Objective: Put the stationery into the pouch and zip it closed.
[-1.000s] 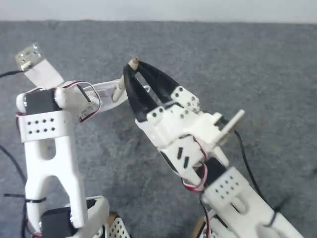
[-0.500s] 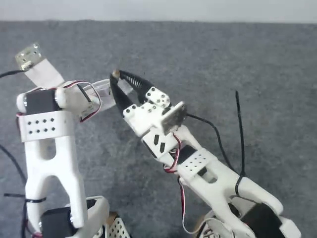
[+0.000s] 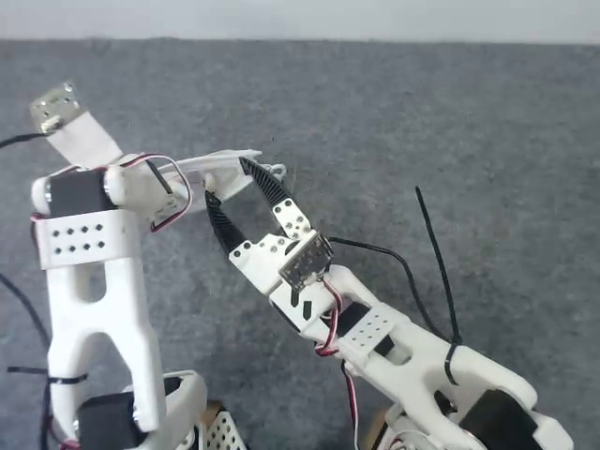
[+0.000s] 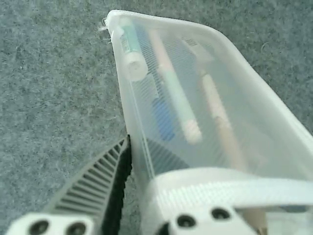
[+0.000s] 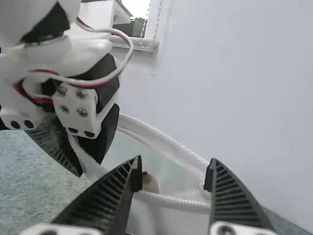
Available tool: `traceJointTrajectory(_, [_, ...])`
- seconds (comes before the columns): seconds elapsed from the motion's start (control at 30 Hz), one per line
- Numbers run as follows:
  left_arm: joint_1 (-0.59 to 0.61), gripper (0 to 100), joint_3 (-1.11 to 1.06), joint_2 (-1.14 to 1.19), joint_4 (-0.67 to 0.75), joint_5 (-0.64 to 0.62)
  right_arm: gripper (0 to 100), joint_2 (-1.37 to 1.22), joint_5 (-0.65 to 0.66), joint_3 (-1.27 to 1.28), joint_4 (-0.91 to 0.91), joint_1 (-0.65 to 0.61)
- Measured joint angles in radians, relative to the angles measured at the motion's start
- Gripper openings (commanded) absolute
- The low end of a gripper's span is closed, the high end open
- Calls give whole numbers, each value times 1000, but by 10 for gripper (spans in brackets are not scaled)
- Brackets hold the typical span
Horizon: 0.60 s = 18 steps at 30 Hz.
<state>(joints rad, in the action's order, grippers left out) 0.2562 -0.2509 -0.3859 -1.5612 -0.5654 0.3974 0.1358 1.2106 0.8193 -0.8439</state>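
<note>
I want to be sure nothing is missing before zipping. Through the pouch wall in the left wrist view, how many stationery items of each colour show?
white tube with a teal label: 1
teal pen: 1
blue item, kind unclear: 1
tan pencil: 1
Total: 4 seen through the wall of the pouch; more may be hidden.

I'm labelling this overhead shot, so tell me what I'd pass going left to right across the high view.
Left arm → right gripper, open at the pouch → black cable tie standing up from the right arm.
</note>
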Motion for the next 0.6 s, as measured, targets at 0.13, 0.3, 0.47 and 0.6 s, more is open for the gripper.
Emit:
traceJointTrajectory(0.13, [0,12,0,0,2,0,80,37,0,20,0,-3])
traceJointTrajectory(0.3, [0,12,0,0,2,0,24,109,0,54,0,-34])
traceJointTrajectory(0.47, [0,12,0,0,2,0,13,150,0,55,-106,-41])
traceJointTrajectory(0.6, [0,12,0,0,2,0,17,150,-41,12,-253,-41])
